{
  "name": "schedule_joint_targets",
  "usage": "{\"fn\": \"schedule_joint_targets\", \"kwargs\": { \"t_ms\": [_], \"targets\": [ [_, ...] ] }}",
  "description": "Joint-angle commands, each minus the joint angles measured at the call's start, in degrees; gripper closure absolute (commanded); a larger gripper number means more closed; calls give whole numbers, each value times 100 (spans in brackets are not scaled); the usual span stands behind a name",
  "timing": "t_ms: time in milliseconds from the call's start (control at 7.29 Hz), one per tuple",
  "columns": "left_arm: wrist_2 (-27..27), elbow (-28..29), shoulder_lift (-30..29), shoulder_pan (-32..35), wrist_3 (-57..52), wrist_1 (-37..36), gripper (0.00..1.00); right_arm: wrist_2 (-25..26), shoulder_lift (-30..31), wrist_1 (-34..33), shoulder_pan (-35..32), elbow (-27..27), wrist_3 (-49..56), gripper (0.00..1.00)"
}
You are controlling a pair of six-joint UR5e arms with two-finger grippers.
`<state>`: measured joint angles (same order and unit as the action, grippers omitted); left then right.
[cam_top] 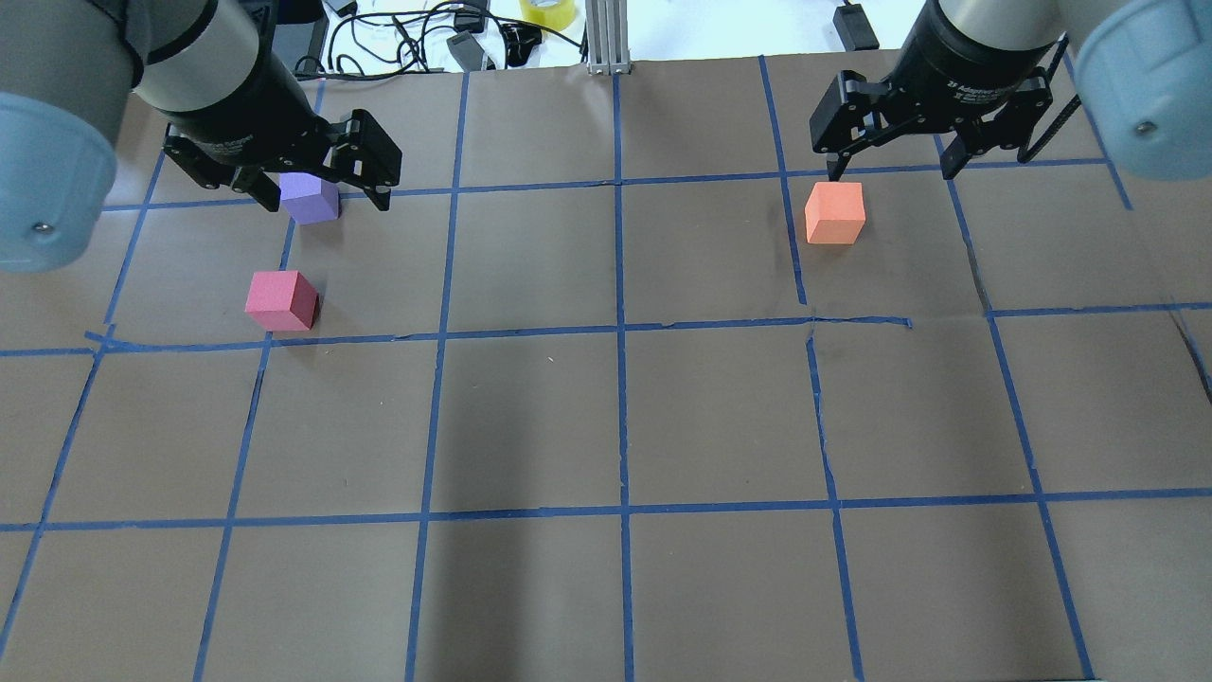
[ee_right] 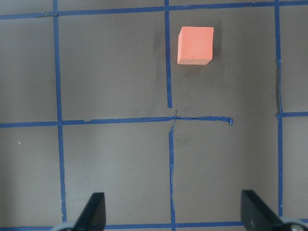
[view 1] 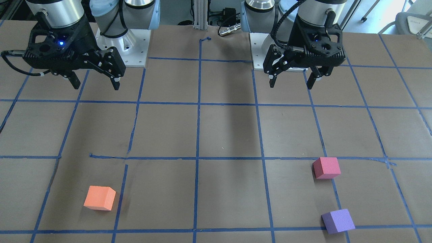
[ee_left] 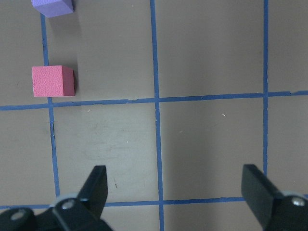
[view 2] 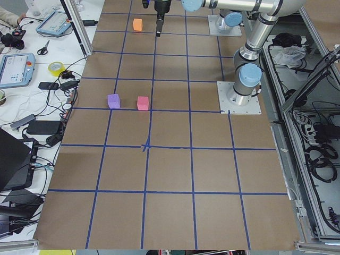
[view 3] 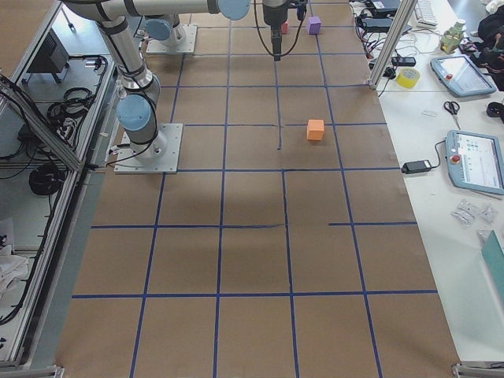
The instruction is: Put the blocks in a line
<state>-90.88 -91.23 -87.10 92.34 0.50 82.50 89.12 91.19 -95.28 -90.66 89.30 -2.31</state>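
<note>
Three foam cubes lie apart on the brown table. The orange block lies alone on my right side and shows in the right wrist view. The pinkish-red block and the purple block lie close together on my left side, and both show in the left wrist view, pinkish-red and purple. My left gripper and my right gripper hang open and empty, raised near the robot's bases, well short of the blocks.
Blue tape lines divide the table into a grid. The arm bases stand at the robot's edge. Beyond the far edge a side bench holds a tape roll, pendants and cables.
</note>
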Motion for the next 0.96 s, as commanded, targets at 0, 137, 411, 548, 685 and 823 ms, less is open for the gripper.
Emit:
{"fn": "schedule_joint_targets", "kwargs": {
  "t_ms": [0, 137, 411, 548, 685, 823],
  "targets": [
    [-9, 0, 9, 3, -6, 3, 0, 35, -30, -8, -4, 17, 11, 0],
    [-9, -9, 9, 3, -6, 11, 0, 44, -31, -8, 22, 44, 12, 0],
    [-9, -17, 9, 12, -15, 11, 0, 9, -39, -25, 22, 53, 11, 0],
    [0, -18, 0, -5, -15, -6, 0, 0, -66, -17, 14, 61, -6, 0],
    [0, -18, 9, 3, -15, 3, 0, 0, -74, -25, 22, 61, 20, 0],
    [-9, -26, 9, 3, -15, 3, 0, 26, -109, -34, 40, 70, 55, 0]
  ]
}}
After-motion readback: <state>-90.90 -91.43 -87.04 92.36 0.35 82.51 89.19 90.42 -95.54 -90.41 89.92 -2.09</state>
